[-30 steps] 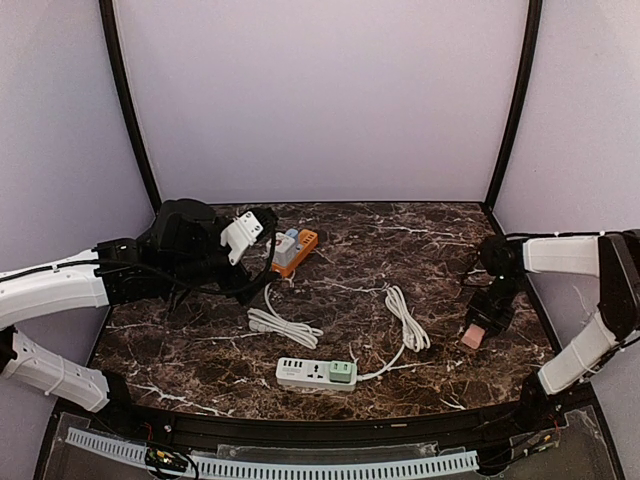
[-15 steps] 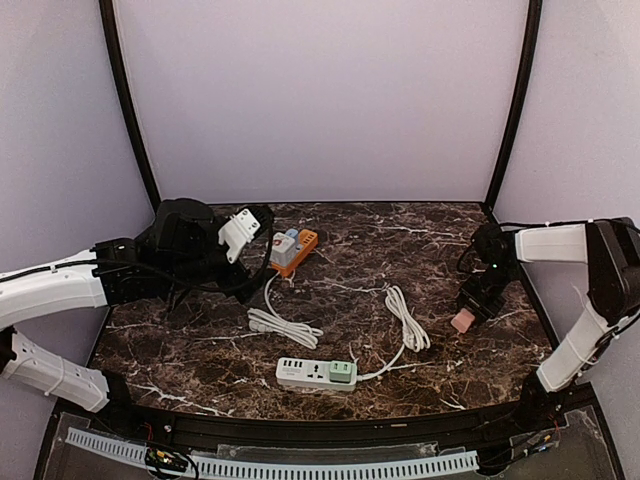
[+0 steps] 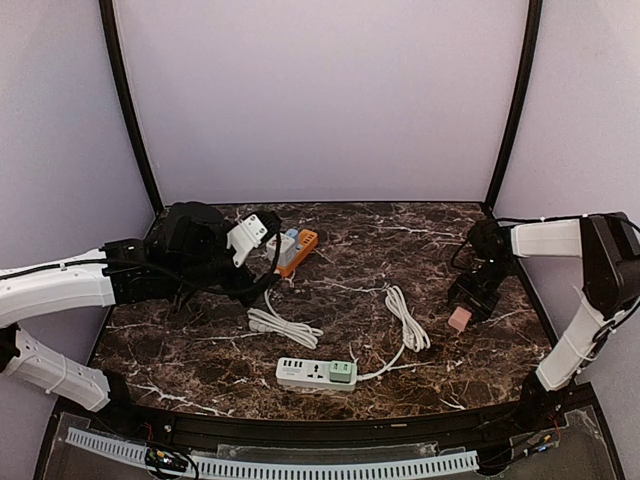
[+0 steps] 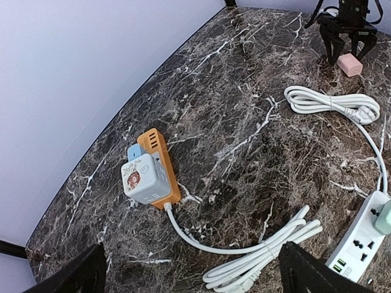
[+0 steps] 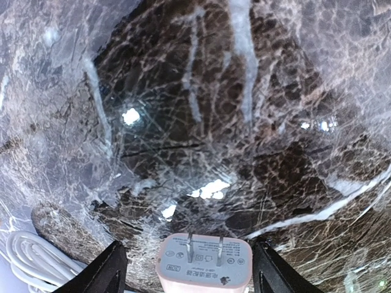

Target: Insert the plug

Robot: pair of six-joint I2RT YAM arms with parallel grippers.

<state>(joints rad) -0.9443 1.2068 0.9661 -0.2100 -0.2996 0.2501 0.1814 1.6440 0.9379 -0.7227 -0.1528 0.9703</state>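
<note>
The right wrist view gives the close-up: the pink plug [image 5: 204, 261], smooth rounded plastic with two metal prongs facing toward the camera, sits between the fingers of the right gripper [image 4: 349, 54], which stand apart with a clear gap on one side. Overhead you get the wider layout. The right arm is folded in from the right edge of the glossy veined marble table [image 3: 400, 250], wrist angled down, with the plug well apart from the white power strip [image 3: 315, 373] near the front. The left gripper [image 4: 194, 246] is spread wide above the orange strip [image 4: 160, 165] and the coiled white cable [image 4: 269, 256].
</note>
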